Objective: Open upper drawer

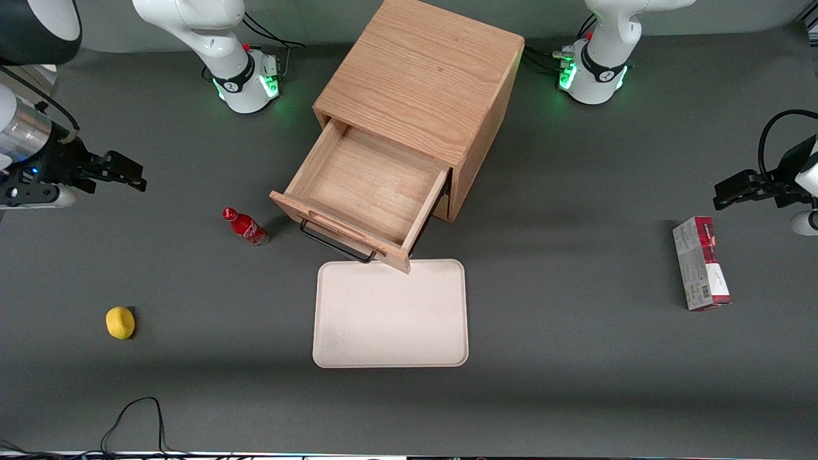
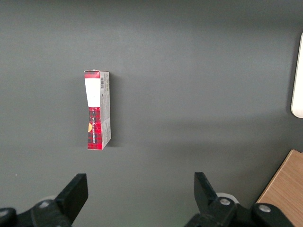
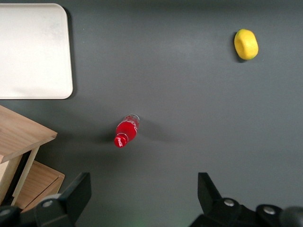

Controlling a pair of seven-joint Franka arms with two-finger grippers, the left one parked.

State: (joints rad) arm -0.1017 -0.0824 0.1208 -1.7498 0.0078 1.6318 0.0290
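Note:
The upper drawer (image 1: 367, 185) of the oak cabinet (image 1: 422, 76) stands pulled far out toward the front camera, its shallow wooden box bare inside. Its black bar handle (image 1: 335, 244) hangs over the tray's edge. Part of the drawer front shows in the right wrist view (image 3: 21, 135). My right gripper (image 1: 124, 174) is open and empty, held above the table toward the working arm's end, well away from the cabinet. In the right wrist view it (image 3: 142, 196) hangs over bare mat near the red bottle.
A white tray (image 1: 390, 316) lies in front of the drawer, nearer the camera. A red bottle (image 1: 246, 227) stands beside the drawer. A yellow lemon-like object (image 1: 120, 322) lies toward the working arm's end. A red and grey box (image 1: 701, 263) lies toward the parked arm's end.

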